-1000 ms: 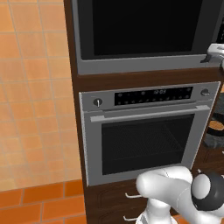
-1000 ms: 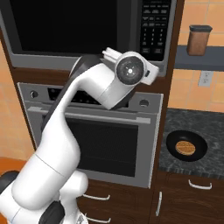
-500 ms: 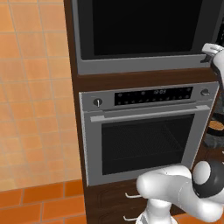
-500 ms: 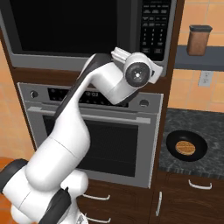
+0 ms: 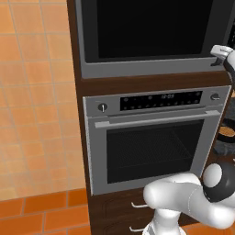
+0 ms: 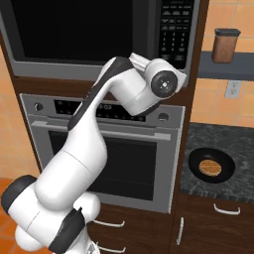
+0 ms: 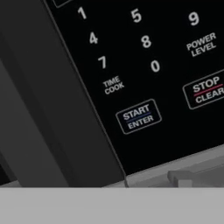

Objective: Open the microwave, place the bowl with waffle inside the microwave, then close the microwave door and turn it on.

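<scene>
Fingers stand spread wide and hold nothing, close before the black glass microwave (image 6: 94,37) keypad; its dark vertical handle (image 7: 48,113) lies just beside.

microwave (image 7: 144,65) keypad: START ENTER, STOP CLEAR

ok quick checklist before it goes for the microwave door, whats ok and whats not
1. microwave door shut, not yet opened: ok.
2. Door handle close in front of the hand: ok.
3. gripper free to grasp: ok, open, nothing held.
4. bowl with waffle waiting on the counter right of the oven: ok.
5. Hand aimed at handle rather than keypad: not ok, START button sits centre.
6. Fingertips lined up: cannot tell.
</scene>
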